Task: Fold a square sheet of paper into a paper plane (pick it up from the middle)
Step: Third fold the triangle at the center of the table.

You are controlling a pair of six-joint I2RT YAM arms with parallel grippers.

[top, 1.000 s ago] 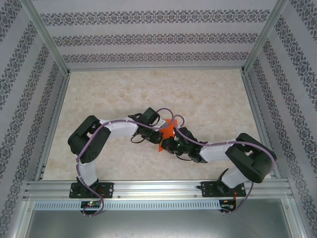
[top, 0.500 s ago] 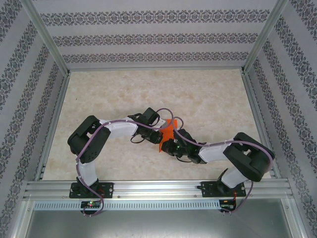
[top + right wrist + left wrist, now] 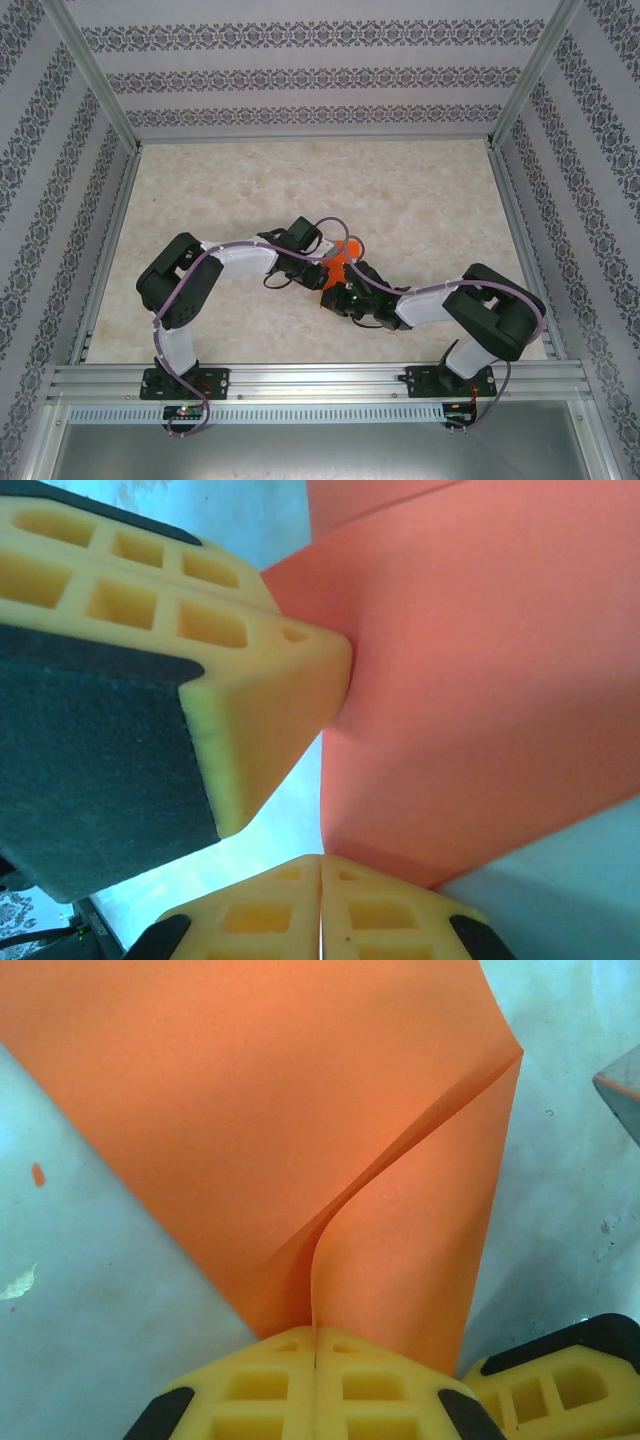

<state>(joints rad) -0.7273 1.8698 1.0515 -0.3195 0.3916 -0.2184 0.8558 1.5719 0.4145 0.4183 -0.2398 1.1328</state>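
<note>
Two arms bend in from the aluminium rail (image 3: 320,378) at the bottom of the top view and meet at mid-frame over the pale marbled surface (image 3: 420,190).

On my left wrist camera, the left pincer (image 3: 315,1355) sits at bottom centre, pressed fully together and clamped on a bunched edge of the square sheet of paper (image 3: 270,1110). The orange sheet fans upward from that grip, with a curved fold running to the upper right. At the lower right of that frame, a yellow finger of the other arm sits just beside the sheet's edge.

On my right wrist camera, the right pincer (image 3: 321,865) is closed tight at bottom centre. The sheet's lower corner meets its tips, but I cannot tell whether it actually nips the paper. A yellow finger of the left pincer butts against the sheet from the upper left.

Beyond the paper, patterned walls (image 3: 300,80) enclose the surface.
</note>
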